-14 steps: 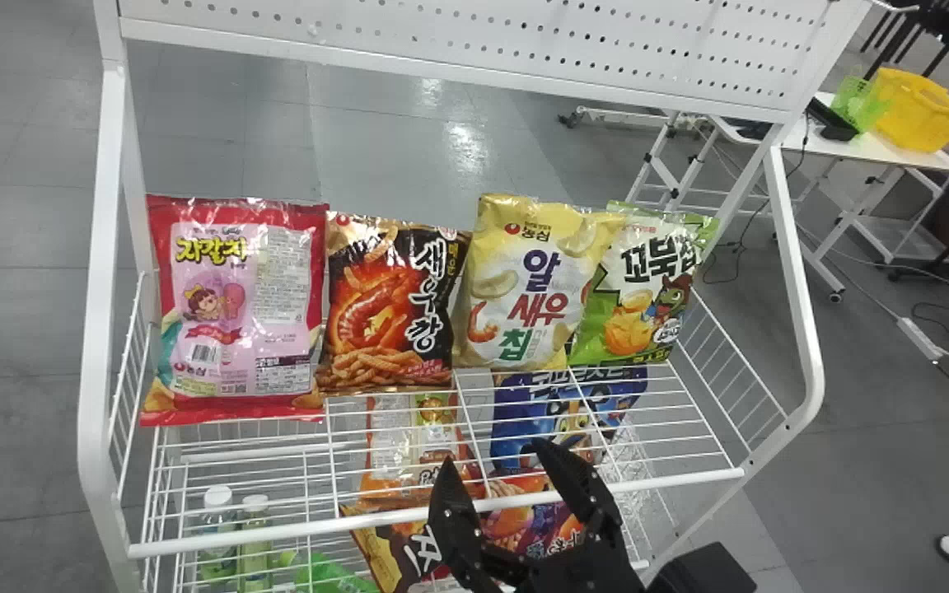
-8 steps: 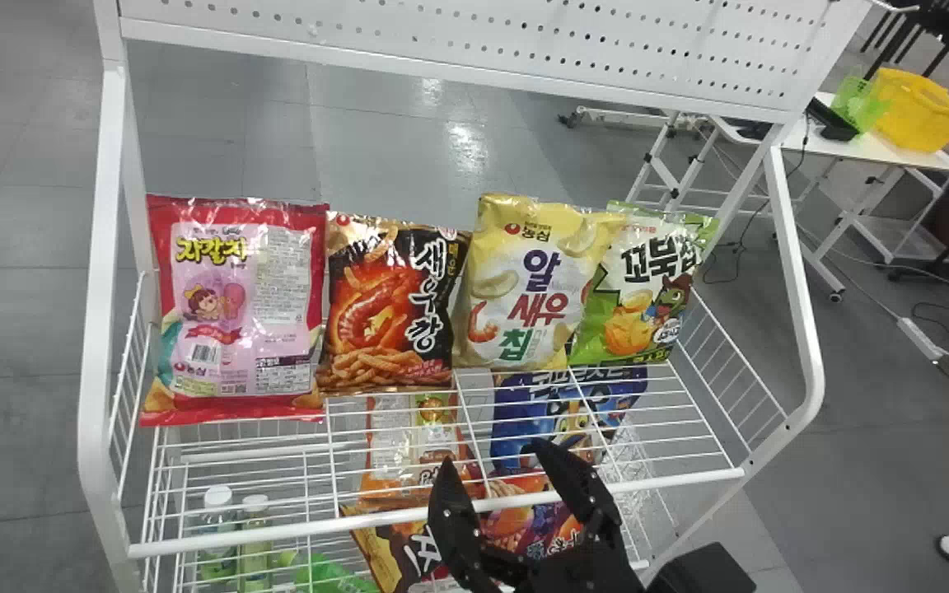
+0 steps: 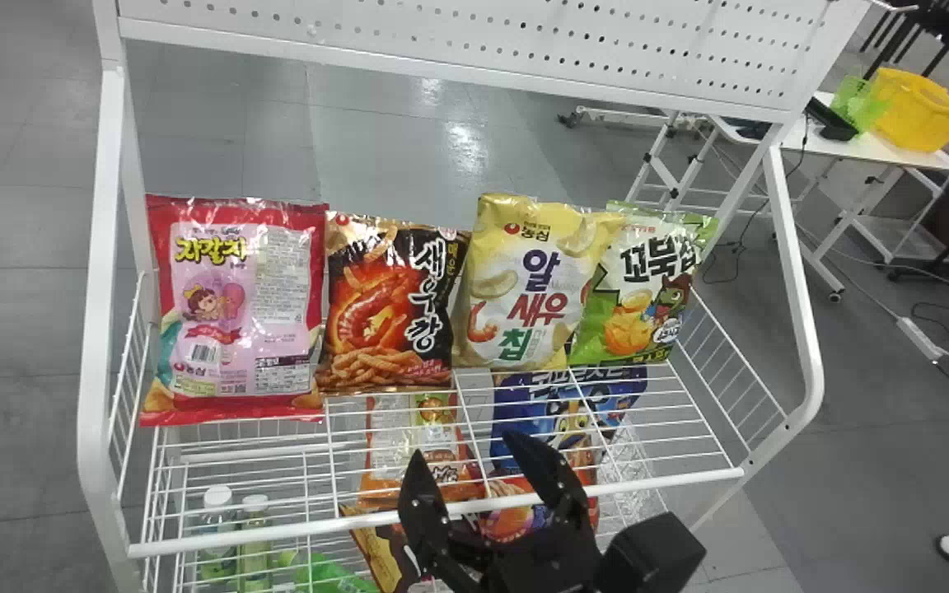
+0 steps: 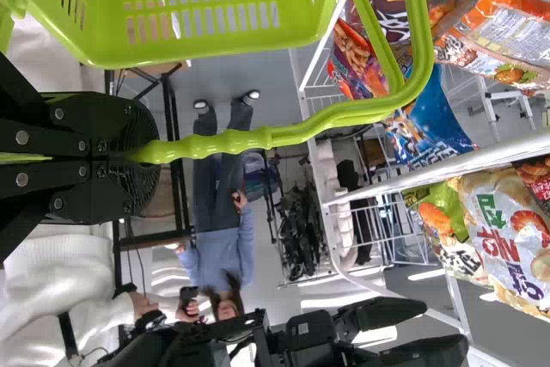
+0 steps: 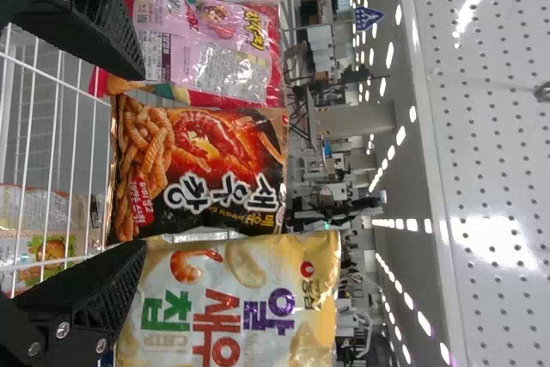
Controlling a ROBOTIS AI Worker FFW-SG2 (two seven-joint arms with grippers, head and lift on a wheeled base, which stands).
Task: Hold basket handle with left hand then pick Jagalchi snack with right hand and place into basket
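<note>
Rack (image 3: 277, 532) holds Jagalchi snack (image 3: 231, 305), other bags (image 3: 524, 280) — bottles (image 3: 256, 560), seemingly, below.

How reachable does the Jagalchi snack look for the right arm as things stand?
Probably yes: the right pincer is open and empty, and nothing stands before the Jagalchi snack, though it must shift left and clear the shelf's front rail.

Grey floor (image 3: 21, 247), white table (image 3: 863, 148), bright ceiling lights (image 5: 400, 136)
</note>
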